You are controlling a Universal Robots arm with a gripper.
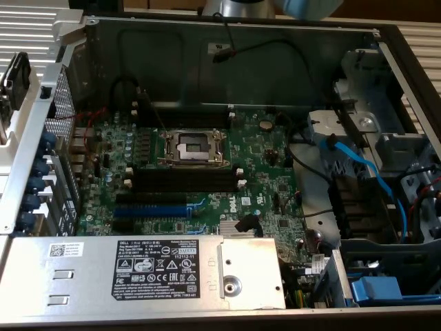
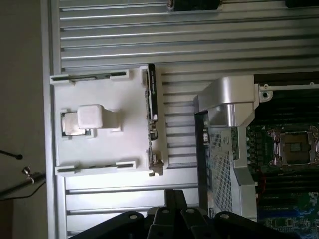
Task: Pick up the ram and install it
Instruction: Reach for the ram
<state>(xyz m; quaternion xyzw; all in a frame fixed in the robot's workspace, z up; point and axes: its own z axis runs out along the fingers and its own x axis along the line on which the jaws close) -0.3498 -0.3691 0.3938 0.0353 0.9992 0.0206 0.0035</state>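
Observation:
The ram (image 2: 152,107) is a long, narrow dark stick standing on edge along one side of a white plastic holder (image 2: 99,149) on the ribbed metal table. My gripper (image 2: 174,196) hovers above the table a short way from the holder; its black fingers are shut together with nothing between them. The black memory slots (image 1: 182,181) with white end clips lie on the green motherboard (image 1: 262,148) inside the open computer case, just in front of the CPU socket (image 1: 191,146). Part of the arm (image 1: 275,5) shows above the case's back wall.
The case's silver corner bracket (image 2: 227,99) and perforated wall stand between the holder and the motherboard. A grey power supply (image 1: 138,272) fills the case's front. A blue expansion slot (image 1: 148,210) sits left of the exterior view's centre; blue cables (image 1: 358,165) and drive bays sit at the view's right.

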